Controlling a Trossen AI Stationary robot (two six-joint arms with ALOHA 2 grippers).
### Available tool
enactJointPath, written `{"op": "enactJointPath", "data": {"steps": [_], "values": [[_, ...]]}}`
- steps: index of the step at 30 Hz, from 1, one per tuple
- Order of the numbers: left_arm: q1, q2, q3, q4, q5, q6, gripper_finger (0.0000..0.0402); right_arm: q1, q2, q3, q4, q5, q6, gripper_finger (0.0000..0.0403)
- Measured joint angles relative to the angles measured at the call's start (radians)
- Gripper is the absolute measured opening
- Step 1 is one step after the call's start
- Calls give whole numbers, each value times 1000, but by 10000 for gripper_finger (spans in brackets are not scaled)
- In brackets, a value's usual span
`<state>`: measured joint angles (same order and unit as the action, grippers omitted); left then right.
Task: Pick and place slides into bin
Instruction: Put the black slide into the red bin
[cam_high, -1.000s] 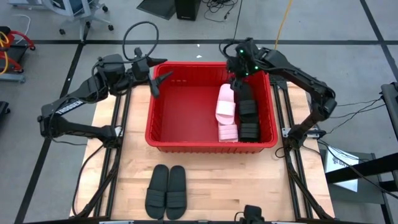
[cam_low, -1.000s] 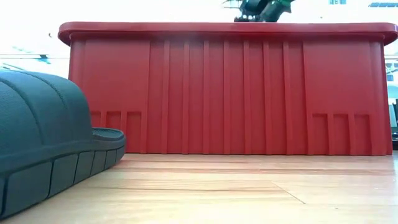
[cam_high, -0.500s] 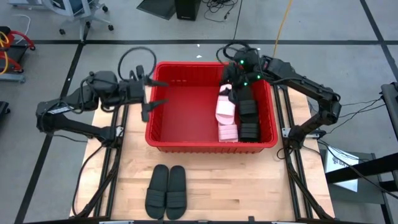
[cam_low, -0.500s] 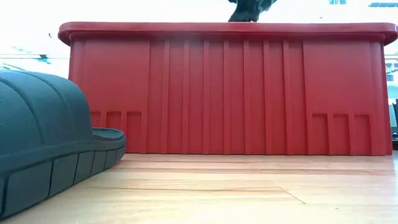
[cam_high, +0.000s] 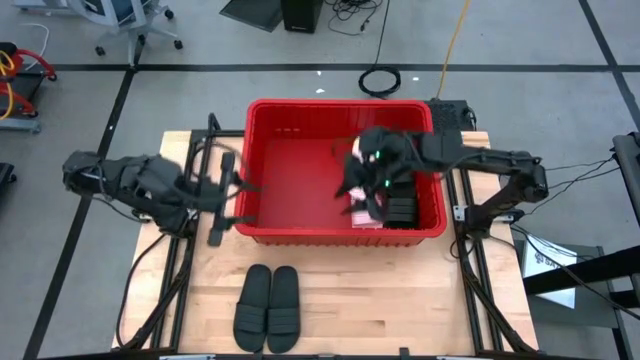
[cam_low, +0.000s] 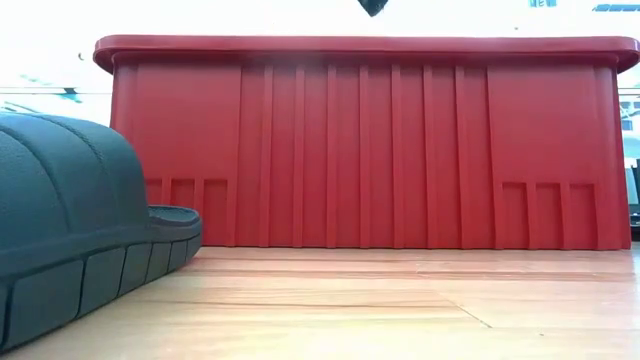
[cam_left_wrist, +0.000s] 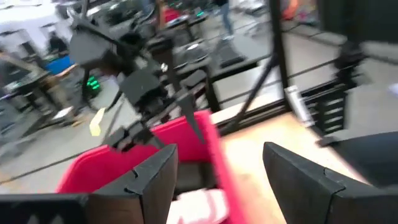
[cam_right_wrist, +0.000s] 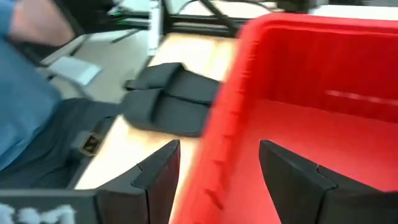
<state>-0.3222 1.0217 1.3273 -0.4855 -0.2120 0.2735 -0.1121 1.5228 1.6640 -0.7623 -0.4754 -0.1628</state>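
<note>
Both the right gripper (cam_high: 362, 190), above the red bin (cam_high: 262, 228), and the left gripper (cam_high: 222, 200), over its left wall, are held with fingers spread and empty.

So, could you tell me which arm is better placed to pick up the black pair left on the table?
Probably left. Its gripper hangs open over the bin's left wall, nearer the two black slides. The right gripper, also open, is over the bin's interior.
</note>
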Motion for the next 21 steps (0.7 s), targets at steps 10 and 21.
{"op": "enactJointPath", "data": {"steps": [10, 21], "values": [[-289, 78, 0, -13, -204, -87, 241, 227, 2, -194, 290, 5, 97, 212], [-445, 212, -1, 11, -398, -245, 241, 440, 1, -298, 557, 27, -71, 211]]}}
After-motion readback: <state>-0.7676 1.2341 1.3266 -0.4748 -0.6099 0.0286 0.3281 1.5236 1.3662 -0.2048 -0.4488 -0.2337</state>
